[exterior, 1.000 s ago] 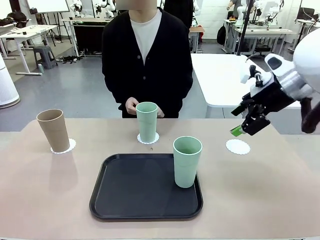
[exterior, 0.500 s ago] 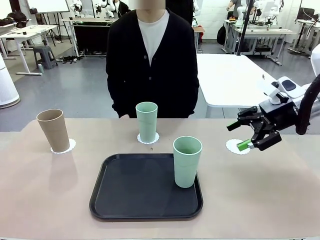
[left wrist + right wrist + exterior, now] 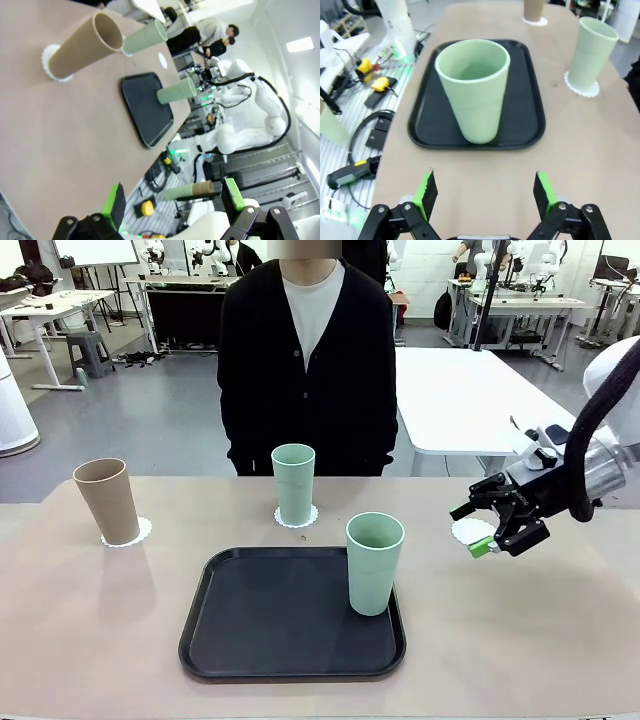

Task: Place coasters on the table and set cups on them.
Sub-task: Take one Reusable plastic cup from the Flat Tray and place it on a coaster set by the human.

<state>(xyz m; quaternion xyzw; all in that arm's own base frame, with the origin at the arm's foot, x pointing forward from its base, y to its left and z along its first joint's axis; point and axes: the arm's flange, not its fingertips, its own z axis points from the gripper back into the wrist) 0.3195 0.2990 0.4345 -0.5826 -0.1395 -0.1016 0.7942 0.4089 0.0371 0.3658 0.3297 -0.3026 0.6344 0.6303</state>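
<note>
A light brown cup (image 3: 105, 500) stands on a coaster (image 3: 137, 532) at the far left of the table (image 3: 90, 640). One mint cup (image 3: 293, 483) stands on a second coaster (image 3: 297, 518) at the far middle. Another mint cup (image 3: 374, 562) stands in the black tray (image 3: 270, 620). A third coaster (image 3: 468, 530) lies bare at the right, partly behind my right gripper (image 3: 470, 529). That gripper hovers open, pointing left at the tray cup (image 3: 475, 90), still well short of it. My left gripper (image 3: 173, 200) is open and empty, far from the brown cup (image 3: 82, 47).
The person in a black cardigan (image 3: 305, 370) stands at the far edge behind the middle cup, hands down. A white table (image 3: 455, 390) stands beyond on the right. Bare tabletop lies to the left and right of the tray.
My right arm has come down and turned, its gripper now tilted down beside the bare coaster. The person has drawn the hands back from the middle cup.
</note>
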